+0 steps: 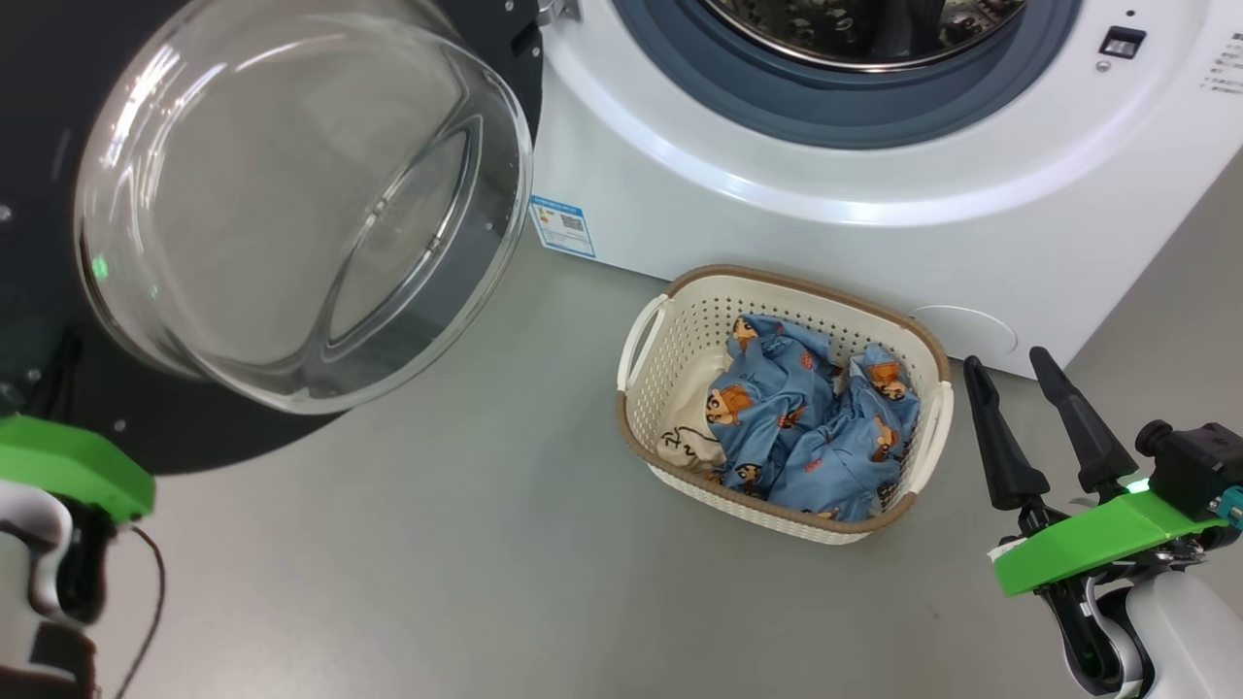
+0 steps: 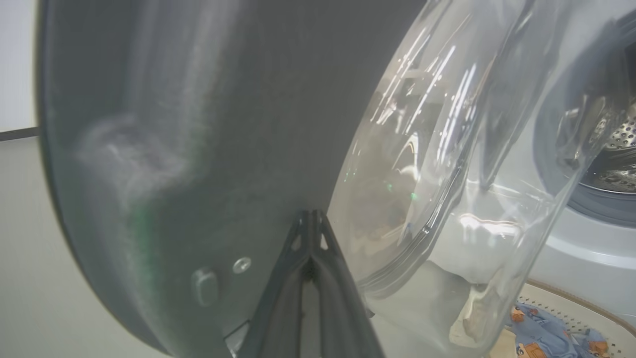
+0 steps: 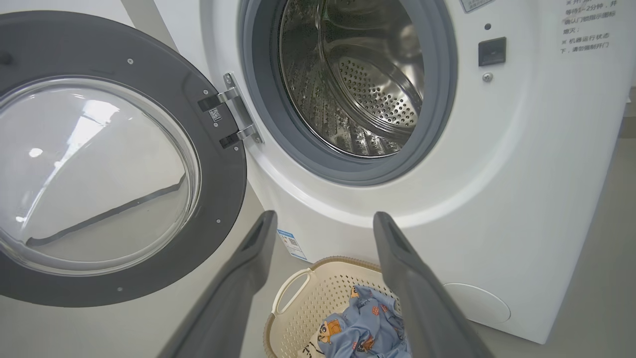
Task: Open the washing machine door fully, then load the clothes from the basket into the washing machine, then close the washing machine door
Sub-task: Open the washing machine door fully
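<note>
— Around?
— Washing machine door (image 1: 49,78) open, upper left; basket (image 1: 680,320) of clothes (image 1: 806,417) on the floor (image 1: 437,544), centre, before the washing machine (image 1: 777,223).
— Jaws?
— My left jaws clenched by the door; right jaws spread, empty.

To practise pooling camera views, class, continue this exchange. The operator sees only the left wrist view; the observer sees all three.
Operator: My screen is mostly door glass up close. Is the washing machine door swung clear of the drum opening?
Observer: Yes. In the right wrist view the washing machine door hangs wide on its hinge, left of the uncovered drum.
Operator: Anything loaded in there?
Observer: No. The drum shows bare steel, with nothing in it as far as that view reaches.
Operator: Where is the right gripper?
Observer: In the head view the right gripper is open and empty, just right of the basket and apart from it.
</note>
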Motion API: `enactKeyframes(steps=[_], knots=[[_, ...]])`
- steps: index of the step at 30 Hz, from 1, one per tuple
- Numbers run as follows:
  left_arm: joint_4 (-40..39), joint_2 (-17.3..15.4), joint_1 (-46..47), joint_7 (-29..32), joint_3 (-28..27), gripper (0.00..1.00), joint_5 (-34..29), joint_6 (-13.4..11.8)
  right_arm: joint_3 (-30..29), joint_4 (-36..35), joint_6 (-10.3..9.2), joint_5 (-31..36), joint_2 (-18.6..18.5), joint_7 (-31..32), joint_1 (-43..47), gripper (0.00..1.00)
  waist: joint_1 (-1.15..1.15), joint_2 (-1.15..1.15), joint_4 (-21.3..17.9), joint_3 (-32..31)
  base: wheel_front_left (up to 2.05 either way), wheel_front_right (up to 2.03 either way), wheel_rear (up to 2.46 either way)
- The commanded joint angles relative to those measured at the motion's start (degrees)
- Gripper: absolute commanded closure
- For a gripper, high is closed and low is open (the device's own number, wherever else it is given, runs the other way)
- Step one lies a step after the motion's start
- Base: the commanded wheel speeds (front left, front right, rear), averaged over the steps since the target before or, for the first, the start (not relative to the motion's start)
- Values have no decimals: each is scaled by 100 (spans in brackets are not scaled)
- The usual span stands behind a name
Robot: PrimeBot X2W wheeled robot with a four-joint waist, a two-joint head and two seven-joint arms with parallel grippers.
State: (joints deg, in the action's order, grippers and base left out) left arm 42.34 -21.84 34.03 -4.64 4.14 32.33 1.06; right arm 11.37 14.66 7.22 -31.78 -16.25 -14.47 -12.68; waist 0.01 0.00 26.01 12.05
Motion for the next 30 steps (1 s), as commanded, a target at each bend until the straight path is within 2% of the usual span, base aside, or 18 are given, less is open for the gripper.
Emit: enactKeyframes(steps=[1, 16, 30], knots=[[69, -477, 352, -93, -220, 100, -64, -38, 106, -118, 26, 25, -30, -52, -129, 0, 0, 0, 38, 8, 0, 0, 0], [1155, -536, 956, -394, -80, 100, -72, 204, 121, -68, 26, -8, 18, -52, -151, 0, 0, 0, 68, -19, 0, 0, 0], [1515, -479, 1041, -629, 25, 100, -1, 389, 71, -73, 26, 5, 42, -52, -107, 0, 0, 0, 30, -63, 0, 0, 0]])
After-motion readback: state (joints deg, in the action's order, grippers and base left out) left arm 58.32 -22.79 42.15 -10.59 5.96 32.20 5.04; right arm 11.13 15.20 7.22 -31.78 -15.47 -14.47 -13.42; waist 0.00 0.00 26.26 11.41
